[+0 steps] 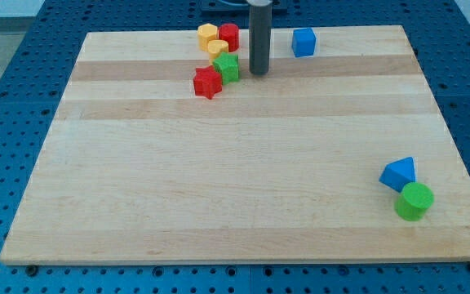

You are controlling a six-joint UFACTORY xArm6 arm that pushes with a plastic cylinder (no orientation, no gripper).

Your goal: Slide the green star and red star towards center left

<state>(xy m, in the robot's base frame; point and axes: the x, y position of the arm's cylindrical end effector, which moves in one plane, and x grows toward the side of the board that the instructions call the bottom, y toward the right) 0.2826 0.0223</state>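
— Pale wooden board (235,188) on a blue pegboard bench (23,49); where does the rod stand?

— Near the view's top, just right of centre; my tip (258,73) rests on the wood just beside the green star (228,67), on the star's right; whether it touches the block I cannot tell; the rod carries nothing, being a bare pusher with no jaws to open or close.

— And the two blocks the task names?

— The green star sits touching the red star (207,82), which lies lower and to the view's left of it; both are high on the board, well apart from the centre-left area they are meant for.

— Why that placing?

— By my judgement, the tip stands on the far side from the target so that a push leftward and downward drives the green star into the red one and moves the pair together.

— Anything in the way?

— Two yellow blocks (212,39) and a red block (229,35) crowd just above the stars and may be dragged along; a blue cube (303,41) stands to the rod's right; a blue triangular block (398,173) and a green cylinder (414,201) touch each other near the view's bottom right, far from the work.
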